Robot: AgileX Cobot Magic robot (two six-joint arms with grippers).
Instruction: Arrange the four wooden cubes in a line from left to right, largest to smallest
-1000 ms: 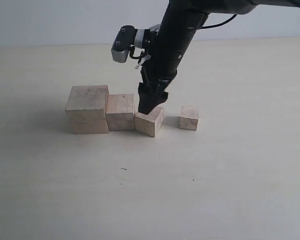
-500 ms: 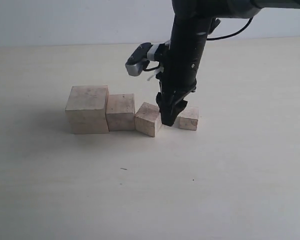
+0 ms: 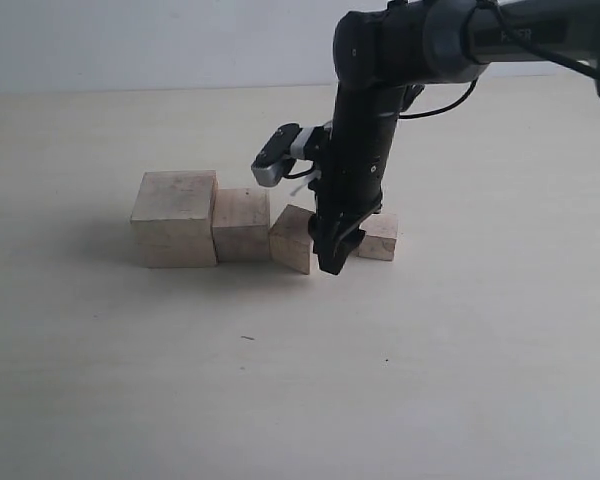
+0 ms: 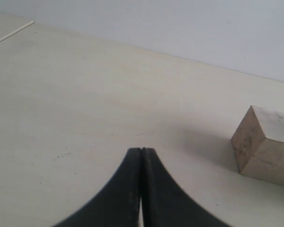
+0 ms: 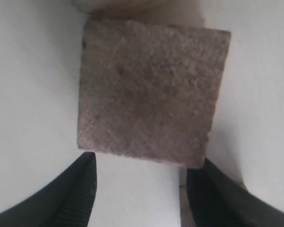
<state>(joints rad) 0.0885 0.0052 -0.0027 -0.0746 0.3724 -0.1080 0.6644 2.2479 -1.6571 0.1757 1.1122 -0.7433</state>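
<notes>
Just ahead of the right gripper point(image 5: 143, 166) lies one wooden cube point(image 5: 149, 90)

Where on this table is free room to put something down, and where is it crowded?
Free: the wide bare table in front of the row, the stretch left of the largest cube, and right of the smallest cube. Crowded: the gap between the third cube and the smallest, where the right gripper stands low.
</notes>
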